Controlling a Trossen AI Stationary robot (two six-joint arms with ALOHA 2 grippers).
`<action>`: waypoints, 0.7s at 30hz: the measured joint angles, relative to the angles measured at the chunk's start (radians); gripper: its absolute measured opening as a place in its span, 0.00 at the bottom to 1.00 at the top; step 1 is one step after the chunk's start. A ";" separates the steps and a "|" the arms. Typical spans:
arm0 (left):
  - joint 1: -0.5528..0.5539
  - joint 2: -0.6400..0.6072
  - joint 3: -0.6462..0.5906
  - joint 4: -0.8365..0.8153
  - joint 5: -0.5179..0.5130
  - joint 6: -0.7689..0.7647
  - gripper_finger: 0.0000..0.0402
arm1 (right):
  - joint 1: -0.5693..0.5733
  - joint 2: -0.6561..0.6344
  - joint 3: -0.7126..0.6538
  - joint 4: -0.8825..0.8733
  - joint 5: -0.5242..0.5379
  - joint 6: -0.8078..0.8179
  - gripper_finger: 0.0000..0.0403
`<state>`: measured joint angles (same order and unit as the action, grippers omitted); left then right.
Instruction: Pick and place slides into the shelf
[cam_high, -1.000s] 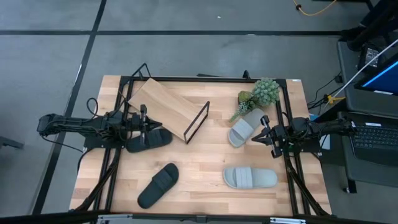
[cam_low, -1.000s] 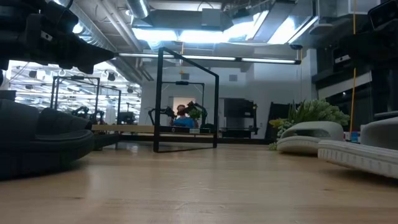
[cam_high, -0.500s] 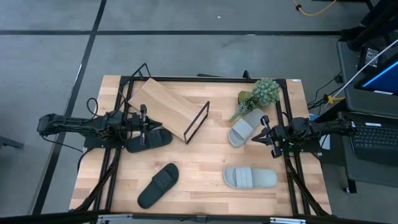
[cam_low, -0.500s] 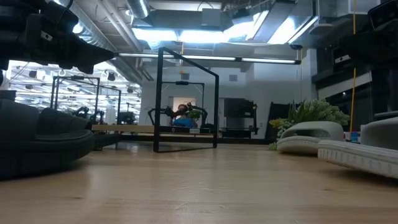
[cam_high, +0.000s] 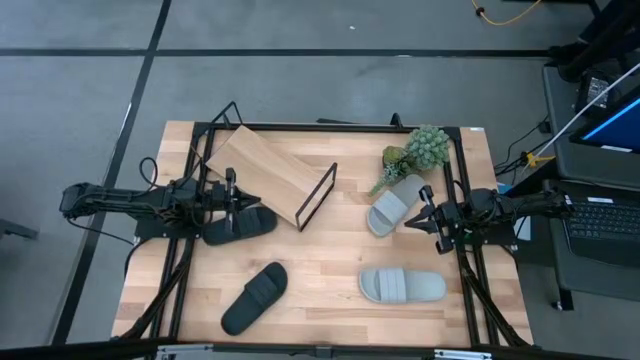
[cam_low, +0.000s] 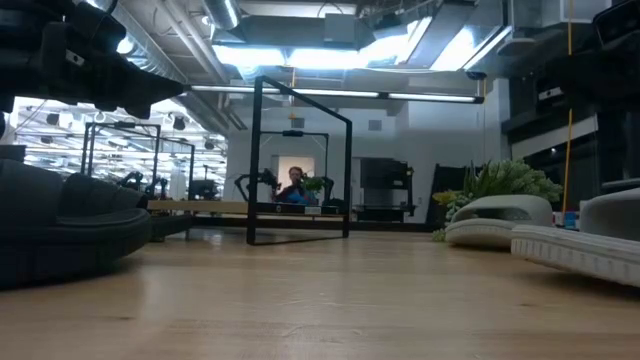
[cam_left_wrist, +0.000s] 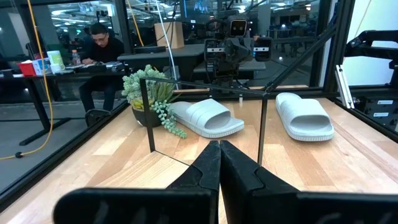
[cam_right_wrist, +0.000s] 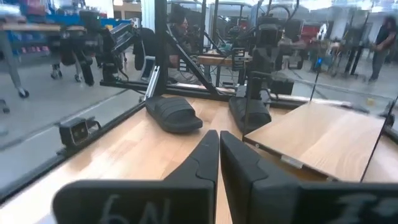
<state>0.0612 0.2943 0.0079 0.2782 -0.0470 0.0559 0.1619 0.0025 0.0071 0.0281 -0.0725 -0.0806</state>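
Observation:
Four slides lie sole-down on the tabletop. One black slide (cam_high: 240, 222) lies under my left gripper (cam_high: 232, 200); the other black slide (cam_high: 255, 297) sits near the front edge. One grey slide (cam_high: 393, 205) lies next to my right gripper (cam_high: 428, 215), and the other grey slide (cam_high: 402, 286) is nearer the front. The shelf (cam_high: 270, 172) stands slantwise at the far left, a wooden plank with black wire end loops (cam_high: 318, 195). My left gripper (cam_left_wrist: 219, 152) is shut and held above the black slide (cam_low: 60, 230). My right gripper (cam_right_wrist: 217, 140) is shut too, just right of the grey slide.
A potted plant (cam_high: 420, 150) stands at the far right, beside the grey slide. Black frame rails (cam_high: 460, 190) run along the table's sides. Bare wood (cam_high: 320, 270) lies in the middle between the slides. A person (cam_left_wrist: 102, 43) sits at a desk beyond the table.

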 joint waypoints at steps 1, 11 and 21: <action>0.000 0.000 0.000 0.000 0.000 0.000 0.00 | 0.000 0.000 0.000 0.000 0.000 -0.030 0.05; 0.000 0.000 0.000 0.000 0.000 0.000 0.00 | 0.000 0.000 0.000 0.004 0.000 0.028 0.05; 0.000 0.000 0.000 0.000 0.000 0.000 0.00 | 0.000 0.000 0.000 0.005 0.000 0.051 0.05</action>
<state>0.0612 0.2940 0.0080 0.2783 -0.0467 0.0559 0.1623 0.0025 0.0071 0.0330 -0.0727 -0.0299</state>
